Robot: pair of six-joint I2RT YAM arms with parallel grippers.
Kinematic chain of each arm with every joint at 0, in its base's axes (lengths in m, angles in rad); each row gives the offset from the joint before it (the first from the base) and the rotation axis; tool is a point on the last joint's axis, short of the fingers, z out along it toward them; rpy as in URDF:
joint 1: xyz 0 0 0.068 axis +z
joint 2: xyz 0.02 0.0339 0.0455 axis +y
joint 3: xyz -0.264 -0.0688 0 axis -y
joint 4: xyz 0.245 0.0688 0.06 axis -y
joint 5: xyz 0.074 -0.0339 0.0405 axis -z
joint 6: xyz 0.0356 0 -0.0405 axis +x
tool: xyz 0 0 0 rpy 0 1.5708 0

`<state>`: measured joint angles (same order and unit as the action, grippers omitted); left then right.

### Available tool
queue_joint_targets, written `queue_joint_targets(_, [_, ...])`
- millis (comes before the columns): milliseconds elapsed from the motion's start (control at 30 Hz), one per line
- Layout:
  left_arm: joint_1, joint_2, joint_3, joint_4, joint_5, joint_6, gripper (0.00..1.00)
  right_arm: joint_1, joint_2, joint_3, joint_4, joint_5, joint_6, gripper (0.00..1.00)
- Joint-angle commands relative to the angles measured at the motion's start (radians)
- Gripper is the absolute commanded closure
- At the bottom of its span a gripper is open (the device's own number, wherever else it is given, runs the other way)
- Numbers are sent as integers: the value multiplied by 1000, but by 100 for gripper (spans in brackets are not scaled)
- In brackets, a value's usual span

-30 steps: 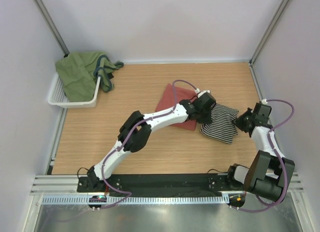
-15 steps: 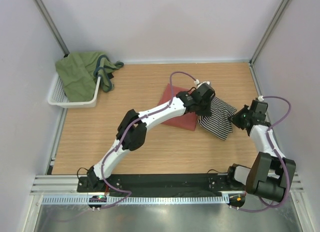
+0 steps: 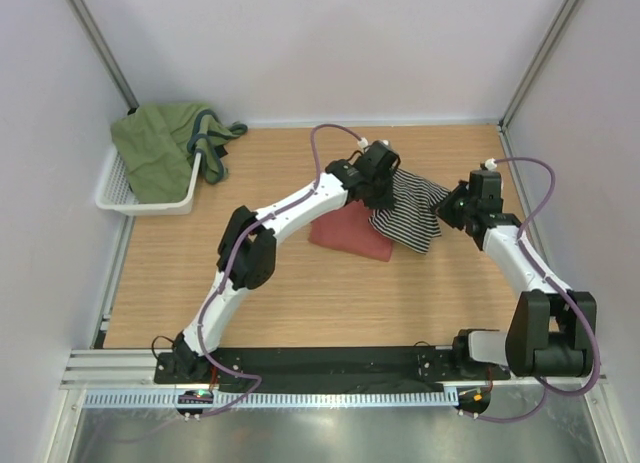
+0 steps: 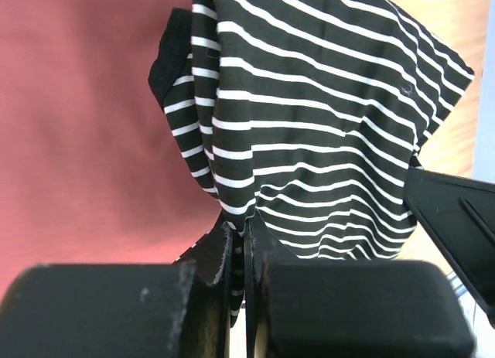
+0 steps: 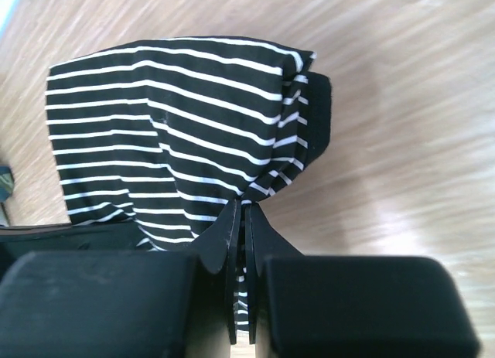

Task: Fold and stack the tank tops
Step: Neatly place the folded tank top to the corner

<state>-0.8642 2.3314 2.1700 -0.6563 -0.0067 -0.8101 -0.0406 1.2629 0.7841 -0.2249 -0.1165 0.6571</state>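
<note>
Striped tank top (image 3: 408, 213): slung in the air between the two grippers over the far right part of the table (image 3: 250, 283), sagging in the middle, with its lower folds drooping toward the surface.
Left gripper (image 4: 238, 242): jaws pinched tight on one upper corner of the striped cloth, with stripes showing in the slit between them.
Right gripper (image 5: 241, 219): clamped the same way on the opposite corner, and the cloth hangs away from it in a bunched fold.
Held edge: runs from the left gripper at the far side across to the right gripper, slightly nearer and to the right. This is the cloth's long axis at present.
Salmon-red tank top (image 3: 345, 233): folded flat on the table, just to the near left of the hanging striped one. The striped cloth overlaps its right edge in the overhead view.
Coming move, as a judgement: the pair must carry the striped top leftward to lay it square on the red one. The left arm (image 3: 290, 208) is the nearer of the two to it.
Hard to tell: whether the striped hem touches the red top or hangs just clear. The left arm covers the red top's far corner, and its trim does not show.
Further out: a white basket (image 3: 115, 195) holding green cloth (image 3: 160, 148) sits at the far left, well apart.
</note>
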Motion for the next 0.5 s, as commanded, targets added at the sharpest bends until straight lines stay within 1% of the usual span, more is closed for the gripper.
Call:
queue_joint_targets(0, [39, -124, -22, 17, 4, 35, 100, 41, 27, 79, 55, 46, 47, 99])
queue_joint_targets(33, [57, -148, -51, 18, 4, 40, 100, 80, 38, 102, 58, 64, 52, 98])
queue_joint_targets(267, [123, -257, -208, 55, 4, 55, 100, 211, 145, 179, 96, 112, 93, 99])
queue_joint_targets(300, [134, -265, -222, 58, 42, 57, 100, 223, 162, 184, 101, 112, 98, 99])
queue_joint_targets(333, [152, -274, -237, 66, 51, 55, 100, 237, 174, 190, 107, 112, 104, 99])
queue_joint_targets(367, [162, -291, -275, 73, 60, 52, 100, 264, 184, 204, 111, 153, 107, 99])
queue_joint_targets(467, [200, -311, -321, 99, 88, 52, 100, 306, 219, 221, 125, 170, 118, 99])
